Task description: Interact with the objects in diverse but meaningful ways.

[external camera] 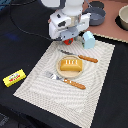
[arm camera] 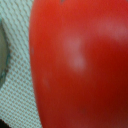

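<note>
The red tomato (external camera: 70,41) lies at the far edge of the woven placemat (external camera: 45,95), and it fills the wrist view (arm camera: 80,65). My gripper (external camera: 68,38) is down right over the tomato; its fingers are open and do not grip it yet. The pale blue-white carton (external camera: 88,39) stands just to the exterior view's right of the tomato. The orange-yellow bread loaf (external camera: 70,65) sits on the round tan plate (external camera: 60,71). The yellow butter packet (external camera: 14,77) lies on the dark table at the exterior view's left. The dark grey frying pan (external camera: 95,14) is behind the arm.
A wooden-handled knife (external camera: 81,57) lies beyond the plate and a wooden-handled fork (external camera: 66,80) lies in front of it. A bowl (external camera: 123,18) stands at the far right on a tan surface. A grey curved edge (arm camera: 2,50) shows beside the tomato in the wrist view.
</note>
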